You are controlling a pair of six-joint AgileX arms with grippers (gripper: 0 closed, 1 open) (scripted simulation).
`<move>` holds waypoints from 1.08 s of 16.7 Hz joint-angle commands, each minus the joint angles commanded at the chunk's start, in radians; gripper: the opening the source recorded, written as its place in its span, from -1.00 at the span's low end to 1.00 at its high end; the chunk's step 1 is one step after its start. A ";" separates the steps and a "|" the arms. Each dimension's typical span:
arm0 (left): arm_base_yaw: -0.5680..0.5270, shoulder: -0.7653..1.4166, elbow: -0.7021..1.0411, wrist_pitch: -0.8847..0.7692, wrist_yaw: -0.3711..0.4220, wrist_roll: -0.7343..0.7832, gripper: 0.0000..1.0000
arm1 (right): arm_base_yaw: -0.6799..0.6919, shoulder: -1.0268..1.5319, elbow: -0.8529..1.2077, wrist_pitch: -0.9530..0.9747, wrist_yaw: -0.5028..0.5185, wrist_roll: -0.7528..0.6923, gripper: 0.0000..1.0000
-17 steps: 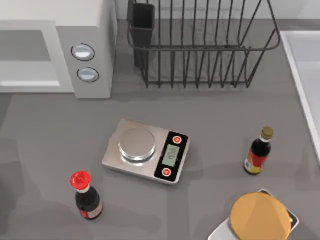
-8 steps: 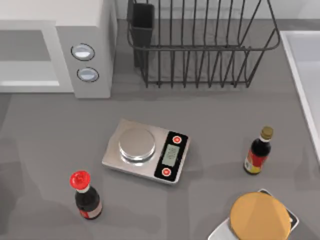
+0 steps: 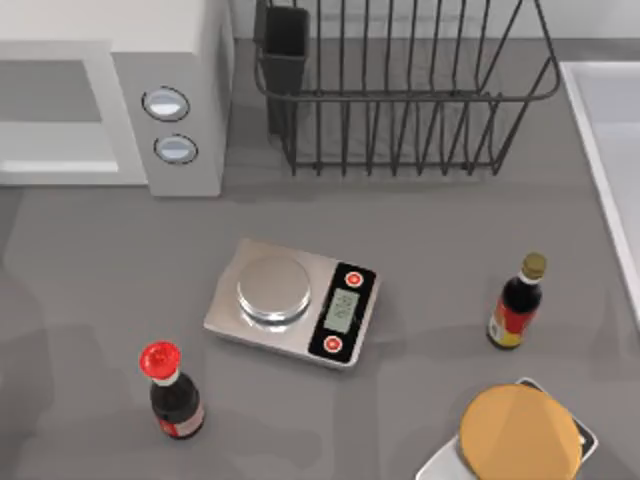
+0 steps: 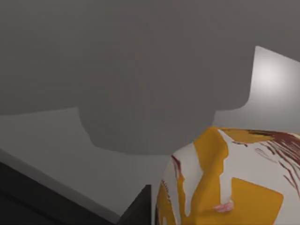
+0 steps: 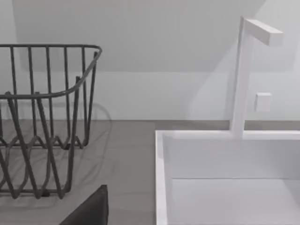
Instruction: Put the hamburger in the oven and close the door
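Note:
The hamburger [image 4: 234,183] looms very close in the left wrist view, its surface orange-yellow and white with red streaks. It hangs over a grey surface in shadow, right by my left gripper. The oven [image 3: 170,60] stands at the table's back left, with two round knobs [image 3: 166,103] on its panel. Left of the knobs a white frame surrounds a grey area [image 3: 50,95]. I cannot tell whether the door is open or shut. A dark part of my right gripper [image 5: 89,211] sits low in the right wrist view, facing the rack and the sink.
A steel kitchen scale [image 3: 292,300] lies mid-table. A red-capped dark bottle [image 3: 172,392] stands front left and a gold-capped one [image 3: 518,300] at the right. A large tan disc [image 3: 518,432] is front right. A black wire rack [image 3: 400,90] and a white sink [image 3: 610,150] are at the back.
Nothing on the table has moved. Only the faint shadows at the table's left edge have shifted slightly.

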 joint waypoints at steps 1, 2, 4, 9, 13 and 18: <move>0.000 -0.018 0.026 -0.048 0.000 -0.002 -1.00 | 0.000 0.000 0.000 0.000 0.000 0.000 1.00; -0.001 -0.036 0.052 -0.088 0.000 -0.004 -1.00 | 0.000 0.000 0.000 0.000 0.000 0.000 1.00; -0.002 -0.067 0.092 -0.137 0.000 -0.008 -1.00 | 0.000 0.000 0.000 0.000 0.000 0.000 1.00; -0.001 -0.071 0.098 -0.144 0.000 -0.007 -1.00 | 0.000 0.000 0.000 0.000 0.000 0.000 1.00; -0.001 -0.045 0.107 -0.085 0.010 -0.057 -1.00 | 0.000 0.000 0.000 0.000 0.000 0.000 1.00; -0.026 0.061 0.113 0.209 0.056 -0.247 -1.00 | 0.000 0.000 0.000 0.000 0.000 0.000 1.00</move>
